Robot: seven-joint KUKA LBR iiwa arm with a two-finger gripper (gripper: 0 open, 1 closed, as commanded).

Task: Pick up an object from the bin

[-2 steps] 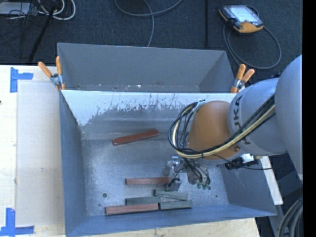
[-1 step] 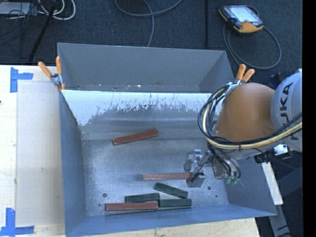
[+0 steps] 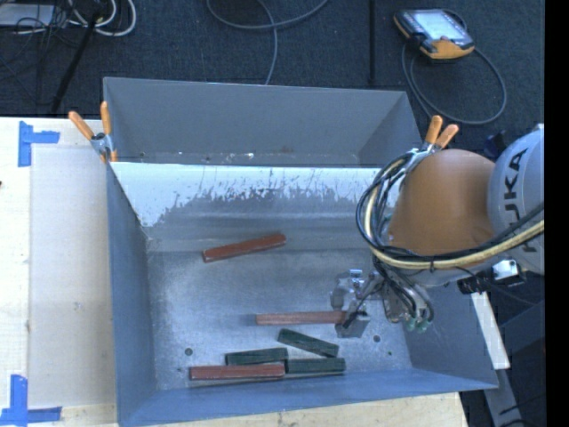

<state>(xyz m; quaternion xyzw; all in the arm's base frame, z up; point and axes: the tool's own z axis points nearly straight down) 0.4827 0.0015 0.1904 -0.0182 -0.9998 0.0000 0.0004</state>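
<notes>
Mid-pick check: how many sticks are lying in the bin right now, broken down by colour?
Red-brown sticks: 3
Dark green sticks: 3
Total: 6

Light struck the grey metal bin hardest on its far sloped wall, where a pale glaring band ran across. The bin's bottom was dimmer and even. The rounded orange wrist cover showed a soft sheen; the dark floor beyond lay dim.
</notes>
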